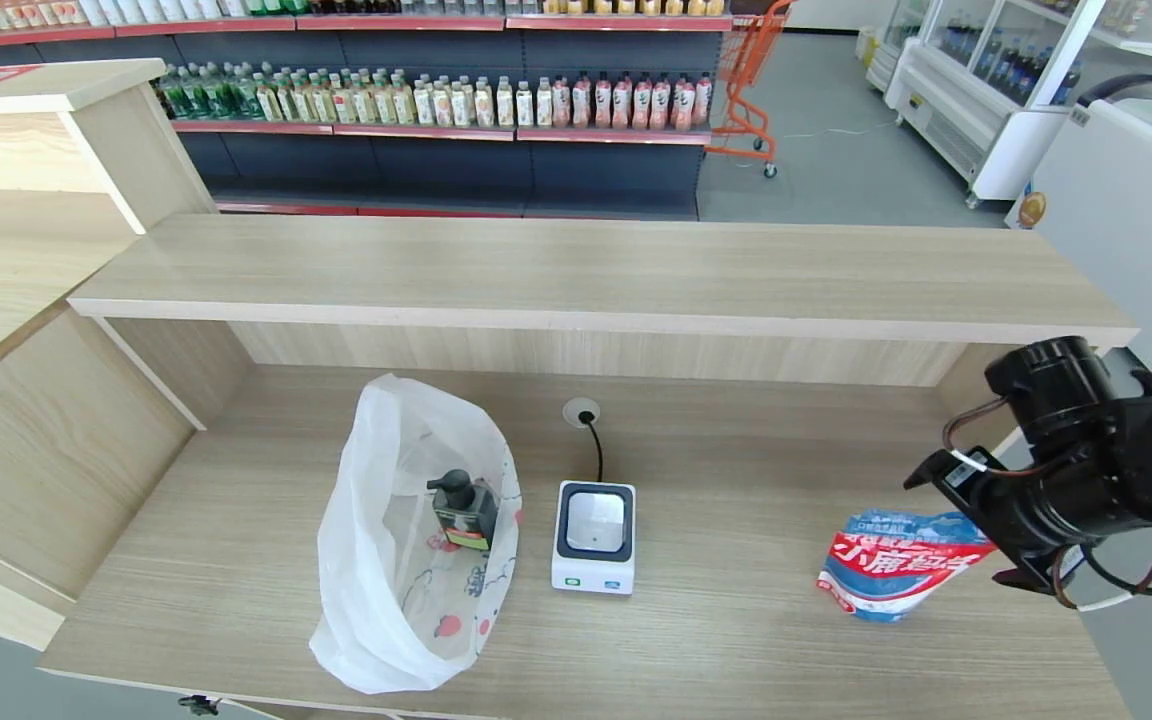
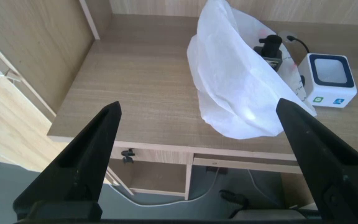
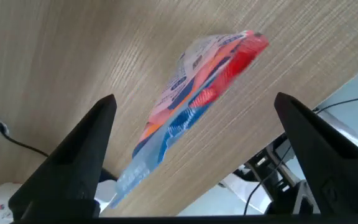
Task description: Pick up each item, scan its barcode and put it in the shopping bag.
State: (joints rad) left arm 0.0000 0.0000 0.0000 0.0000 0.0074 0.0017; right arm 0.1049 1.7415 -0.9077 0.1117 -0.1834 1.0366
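Right gripper (image 3: 194, 102) and left gripper (image 2: 199, 104) gape empty; one pouch (image 1: 896, 565), one scanner (image 1: 594, 535), one shopping bag (image 1: 361, 580) holding one bottle (image 1: 463, 510).

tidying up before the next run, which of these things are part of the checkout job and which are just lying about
Part of the job:
- shopping bag
- pump bottle, already in the bag
- scanner
- blue and red packet, lying on the counter
- right gripper, open by the packet

Just around:
- drink shelves
- orange trolley
- fridges
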